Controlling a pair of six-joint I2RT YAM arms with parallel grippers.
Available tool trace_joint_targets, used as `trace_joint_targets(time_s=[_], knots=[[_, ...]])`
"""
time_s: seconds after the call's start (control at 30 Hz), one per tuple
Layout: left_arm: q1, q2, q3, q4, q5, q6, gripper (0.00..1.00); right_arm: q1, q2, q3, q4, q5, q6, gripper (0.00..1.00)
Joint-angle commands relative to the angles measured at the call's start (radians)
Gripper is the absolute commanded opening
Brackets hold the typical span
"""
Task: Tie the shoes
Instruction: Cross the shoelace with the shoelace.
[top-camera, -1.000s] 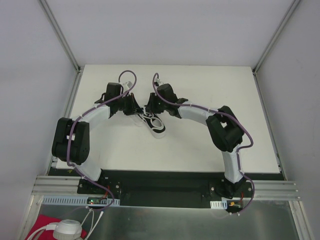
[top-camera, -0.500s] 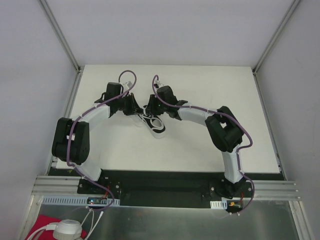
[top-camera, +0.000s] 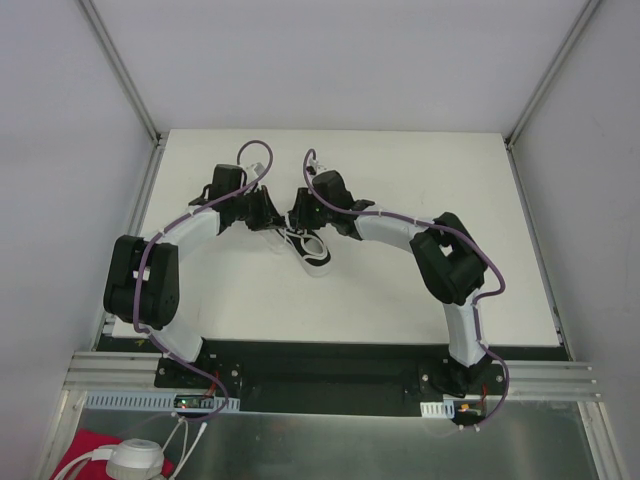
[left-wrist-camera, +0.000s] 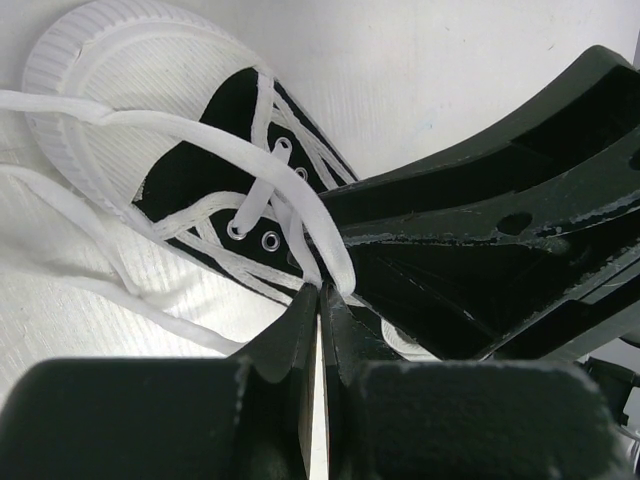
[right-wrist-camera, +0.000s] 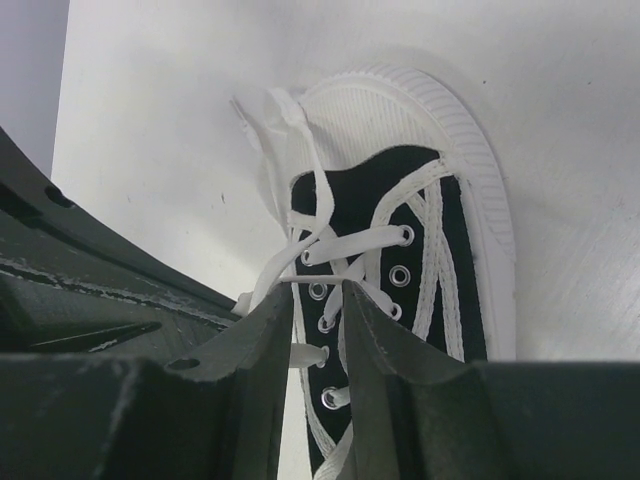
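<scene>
**A:** Tying status?

**B:** Early, I'd say. The small black canvas sneaker with white rubber sole (top-camera: 312, 252) lies mid-bench, its far end under both claws. The left claw (left-wrist-camera: 320, 300) is clenched on a strand. The right claw (right-wrist-camera: 340, 298) is part open over the eyelets. The thin white laces (left-wrist-camera: 300, 215) trail loose, with no knot or bow visible, so crossing, looping and cinching are all left.

**A:** Surroundings?

**B:** Pale grey panel walls (top-camera: 60, 100) on three sides, around a flat matte white bench (top-camera: 430, 180).
</scene>
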Motion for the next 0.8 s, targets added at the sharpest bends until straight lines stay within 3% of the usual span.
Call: trace_joint_targets(time_s=[0.0, 0.77], knots=[[0.013, -0.028, 0.037, -0.010, 0.008, 0.018, 0.00, 0.006, -0.007, 0.064, 0.044, 0.004, 0.009, 0.31], [0.025, -0.002, 0.124, -0.084, 0.028, 0.037, 0.00, 0.006, -0.025, 0.068, 0.019, 0.112, 0.003, 0.36]])
